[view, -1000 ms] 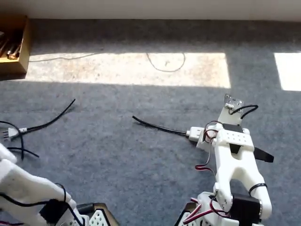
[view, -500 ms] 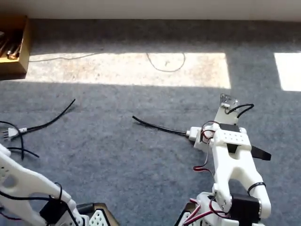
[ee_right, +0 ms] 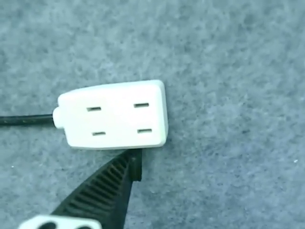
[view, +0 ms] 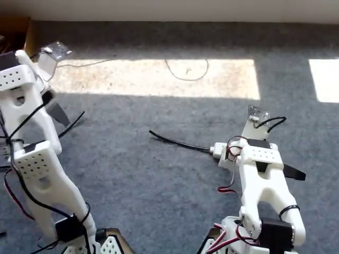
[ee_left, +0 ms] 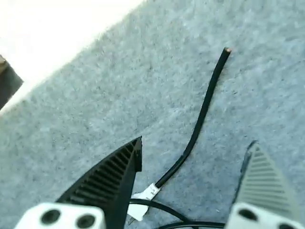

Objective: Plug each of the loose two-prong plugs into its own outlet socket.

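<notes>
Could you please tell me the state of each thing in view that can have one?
Socket block, all four slots empty.
Plug, loose on the carpet, unplugged.
Left arm, jaws open above the plug's cord.
Right arm, jaws open, one beside the socket block.

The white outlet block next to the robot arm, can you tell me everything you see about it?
The white outlet block looks like smooth plastic with rounded corners. It lies flat on the grey carpet, face up, showing four little slots in two pairs, all empty. A black cord leaves one short end. The right arm hangs just over it; whether it touches the block cannot be told.
</notes>
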Motion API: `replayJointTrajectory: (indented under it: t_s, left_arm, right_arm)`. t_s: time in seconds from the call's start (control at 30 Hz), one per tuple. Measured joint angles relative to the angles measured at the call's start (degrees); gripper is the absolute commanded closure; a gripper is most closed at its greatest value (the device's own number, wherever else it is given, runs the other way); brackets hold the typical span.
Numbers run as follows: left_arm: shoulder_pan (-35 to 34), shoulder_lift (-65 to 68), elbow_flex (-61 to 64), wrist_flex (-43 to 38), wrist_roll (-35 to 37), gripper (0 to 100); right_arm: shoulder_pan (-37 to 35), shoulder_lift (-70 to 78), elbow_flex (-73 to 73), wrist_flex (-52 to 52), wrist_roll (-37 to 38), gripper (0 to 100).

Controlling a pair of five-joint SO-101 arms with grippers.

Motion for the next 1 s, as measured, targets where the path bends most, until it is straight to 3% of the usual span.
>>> replayJointTrajectory:
  t_s: [0.13,0.43,0.63,1.0]
  left_arm:
    - [-1.76,0.0,2.99,0.53,-0.62,69]
    - [-12.84,0.0,6.51,1.14,-19.78,78]
    - [-17.05,0.0,7.03,0.09,-20.57,78]
    - [-16.97,5.8,8.0,-2.64,-20.57,78]
  right_arm:
    - [0.0,0.0,0.0,0.0,0.0,12.1]
    - [-0.09,0.0,0.0,0.0,0.0,12.1]
    - [0.0,0.0,0.0,0.0,0.0,12.1]
    - [-0.18,0.0,0.0,0.0,0.0,12.1]
